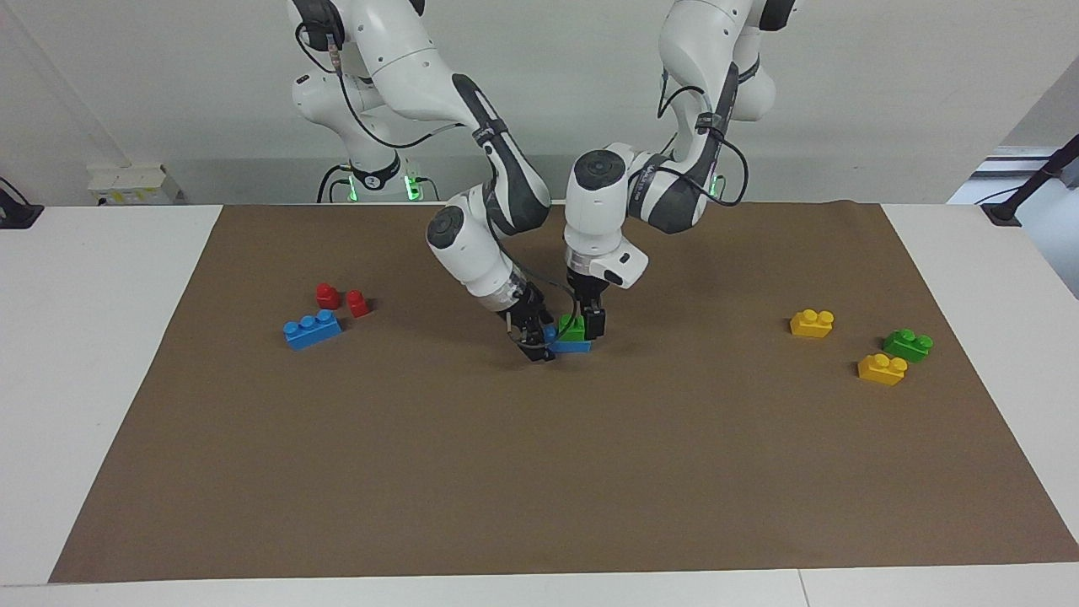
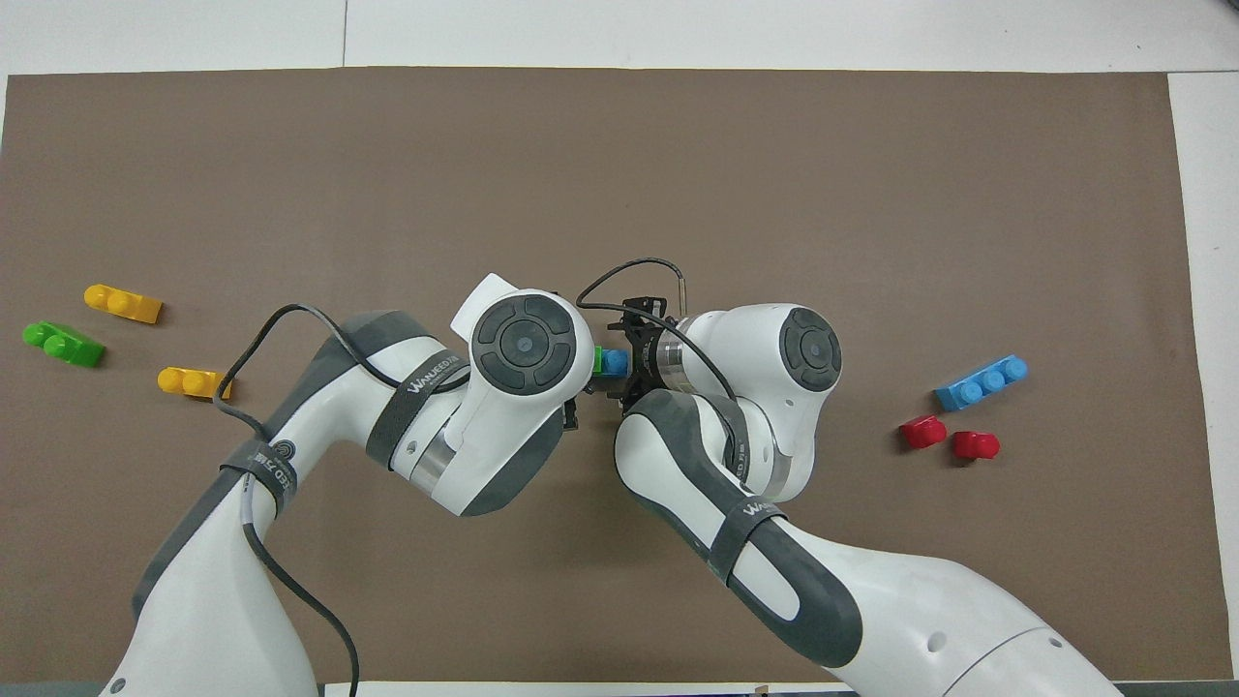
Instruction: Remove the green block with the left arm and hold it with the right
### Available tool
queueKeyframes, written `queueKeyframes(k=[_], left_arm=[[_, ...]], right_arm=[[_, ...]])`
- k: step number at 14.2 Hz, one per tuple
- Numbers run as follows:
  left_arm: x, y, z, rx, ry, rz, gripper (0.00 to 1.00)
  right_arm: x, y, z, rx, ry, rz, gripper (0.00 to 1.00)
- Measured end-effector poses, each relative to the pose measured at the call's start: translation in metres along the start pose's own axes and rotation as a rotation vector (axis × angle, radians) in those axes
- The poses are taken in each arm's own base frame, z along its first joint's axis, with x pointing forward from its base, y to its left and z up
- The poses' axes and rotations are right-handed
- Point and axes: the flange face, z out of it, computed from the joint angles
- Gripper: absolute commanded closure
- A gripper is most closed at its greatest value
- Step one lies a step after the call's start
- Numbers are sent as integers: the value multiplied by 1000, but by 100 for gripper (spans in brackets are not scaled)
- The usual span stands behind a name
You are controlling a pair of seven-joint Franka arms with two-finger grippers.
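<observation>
We see the bright green block (image 1: 574, 330), two-studded, sitting atop a blue brick (image 1: 570, 344), the left gripper (image 1: 590, 324) spread above it, the right gripper (image 1: 534, 339) beside, fingers unreadable.

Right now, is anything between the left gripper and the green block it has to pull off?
Nothing visible. The left gripper is still above the green block, which sits on a blue brick mid-mat. The right gripper is at the blue brick's other end, not in the left gripper's path.
</observation>
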Motion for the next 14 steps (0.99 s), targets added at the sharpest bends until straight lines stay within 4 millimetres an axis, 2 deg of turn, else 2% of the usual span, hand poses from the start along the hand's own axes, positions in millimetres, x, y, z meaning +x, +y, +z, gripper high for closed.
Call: queueKeyframes(k=[2, 3, 12, 14], left_arm=[[-2, -2, 3, 2, 2, -2, 0], [-3, -2, 3, 1, 1, -3, 0], [-4, 0, 5, -14, -14, -3, 2], [-4, 0, 5, -17, -15, -2, 28]], right_arm=[[1, 0, 0, 1, 1, 1, 95], [2, -1, 0, 1, 2, 2, 100], [1, -5, -3, 8, -3, 3, 100], [1, -5, -3, 8, -3, 3, 100]])
